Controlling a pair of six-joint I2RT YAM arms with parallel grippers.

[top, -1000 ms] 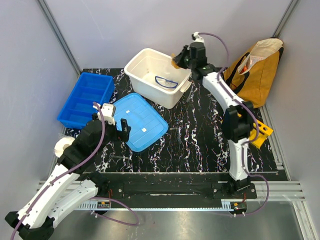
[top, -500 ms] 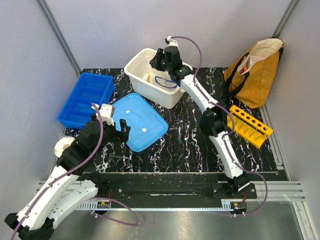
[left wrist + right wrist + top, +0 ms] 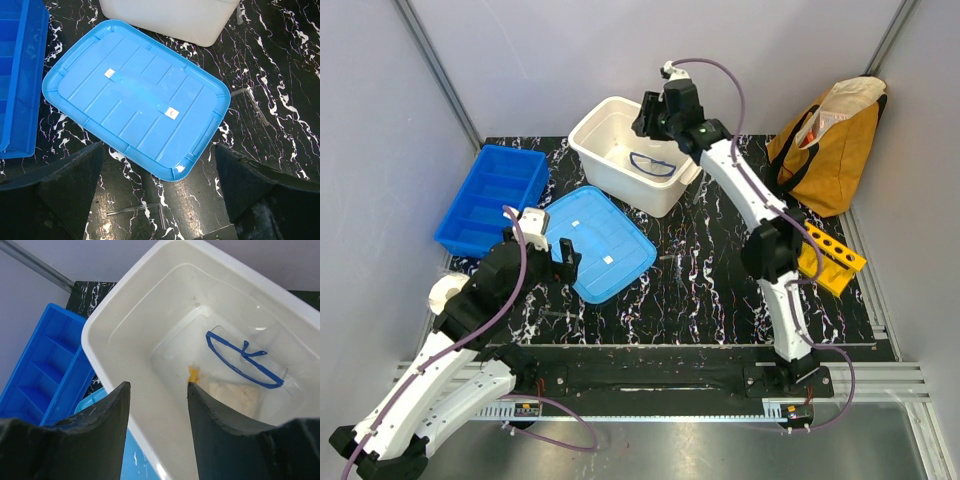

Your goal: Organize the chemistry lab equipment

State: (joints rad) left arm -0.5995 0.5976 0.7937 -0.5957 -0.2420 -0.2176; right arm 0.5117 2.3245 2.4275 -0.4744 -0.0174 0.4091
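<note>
The white bin [image 3: 610, 135] stands at the back centre. Blue-framed safety goggles [image 3: 244, 361] and a pale yellowish packet [image 3: 234, 392] lie on its floor; the goggles also show in the top view [image 3: 653, 165]. My right gripper [image 3: 653, 117] hovers over the bin's far right rim, open and empty [image 3: 157, 386]. My left gripper [image 3: 560, 256] is open and empty above the near corner of the blue lid [image 3: 135, 95], which lies flat on the table [image 3: 596, 240]. A bent glass tube [image 3: 145, 210] lies on the table just under the left gripper.
A blue compartment tray [image 3: 492, 197] stands at the left. A yellow test tube rack [image 3: 832, 260] lies at the right, partly behind the right arm. A yellow bag [image 3: 832, 140] sits at the back right. A thin glass rod [image 3: 248, 100] lies right of the lid.
My right gripper carried a yellowish item from the bin's right rim over the bin, then drew back slightly; it is now open and the item lies inside. The left arm has not moved.
</note>
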